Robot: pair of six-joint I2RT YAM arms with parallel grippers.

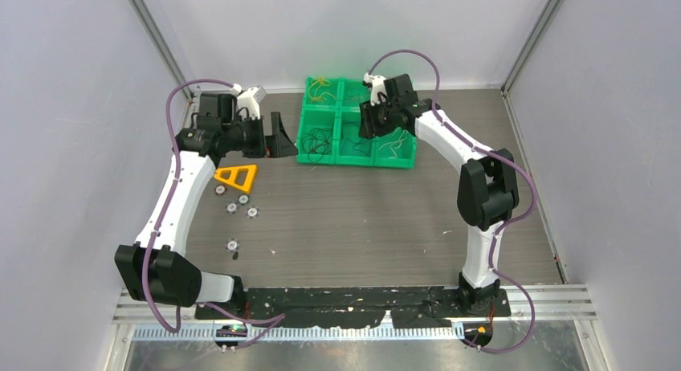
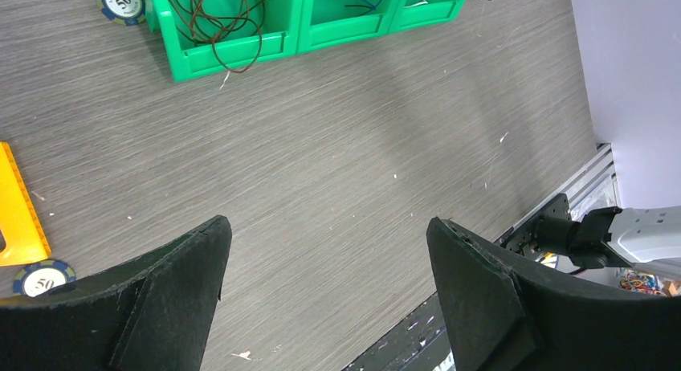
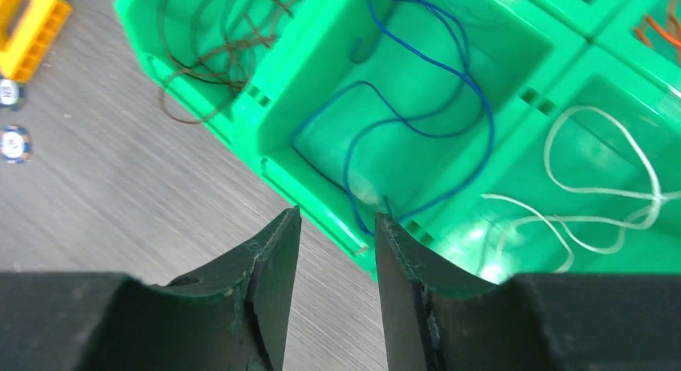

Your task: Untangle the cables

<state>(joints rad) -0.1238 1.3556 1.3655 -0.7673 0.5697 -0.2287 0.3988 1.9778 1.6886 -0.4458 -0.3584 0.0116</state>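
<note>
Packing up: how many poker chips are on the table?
6 chips: five near the yellow triangle, one beside the green bin in the left wrist view; others may be hidden.

A blue-and-white poker chip [image 2: 122, 0] touching the green tray's [image 2: 233, 54] left corner reads "50". A second chip [image 2: 38, 278], well apart from that tray, also reads "50".

Around me stand plain, pale grey-lilac walls: a back wall [image 1: 345, 26], a left wall [image 1: 56, 146] and a right wall [image 1: 618, 146]. Slim metal posts [image 1: 156, 42] run up the two back corners. Below me the counter [image 1: 361, 226] is grey with a fine wood grain, flecked with small pale specks. A ribbed metal rail [image 1: 562, 303] and a strip of black tape [image 1: 361, 295] line its near edge. The light is soft and even, casting faint shadows.
</note>
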